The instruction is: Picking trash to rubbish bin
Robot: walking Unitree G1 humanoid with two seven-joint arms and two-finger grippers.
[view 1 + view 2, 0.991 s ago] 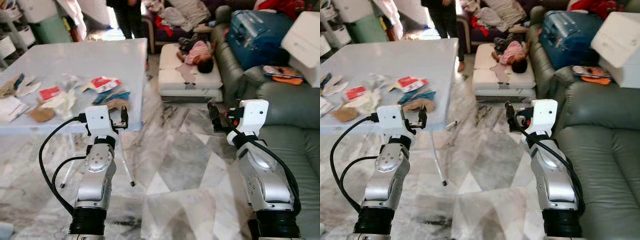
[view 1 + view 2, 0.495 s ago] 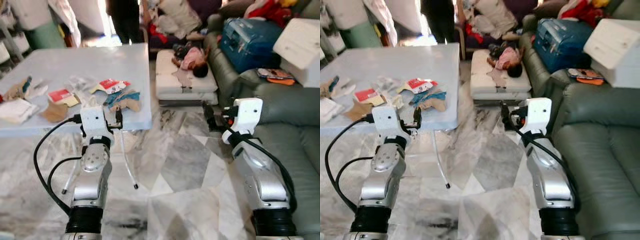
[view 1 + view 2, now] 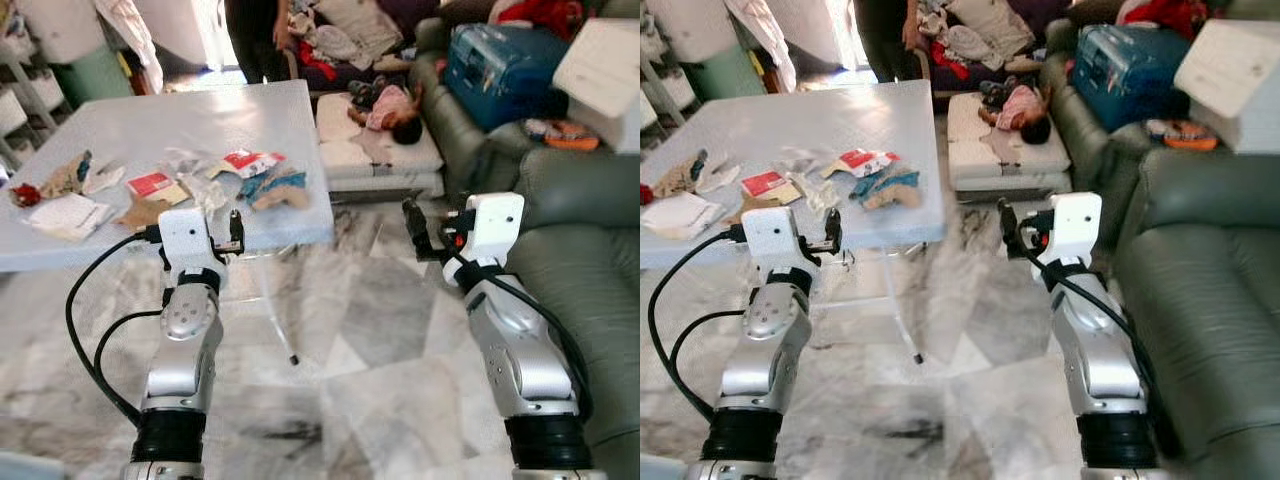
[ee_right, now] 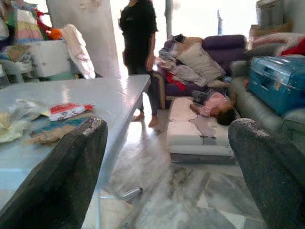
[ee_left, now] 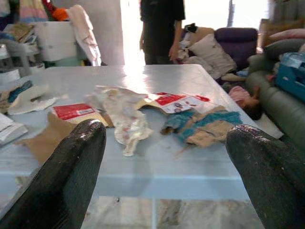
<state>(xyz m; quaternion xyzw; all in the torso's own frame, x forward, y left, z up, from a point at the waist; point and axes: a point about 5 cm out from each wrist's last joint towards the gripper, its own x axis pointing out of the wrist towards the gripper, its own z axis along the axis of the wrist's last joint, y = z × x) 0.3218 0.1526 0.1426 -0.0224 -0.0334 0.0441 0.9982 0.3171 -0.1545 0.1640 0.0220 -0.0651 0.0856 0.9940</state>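
Trash (image 3: 205, 185) is scattered over the near half of the pale tabletop (image 3: 250, 115). The left gripper (image 3: 234, 230) is held at the tabletop's near edge, jaws spread. The right gripper (image 3: 410, 218) is held beyond the tabletop's right side, over the marble floor (image 3: 380, 330), jaws spread.

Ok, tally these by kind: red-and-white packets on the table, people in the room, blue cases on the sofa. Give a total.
Red-and-white packets: 2
People, one standing and one lying on the cushion: 2
Blue case: 1
Total: 5
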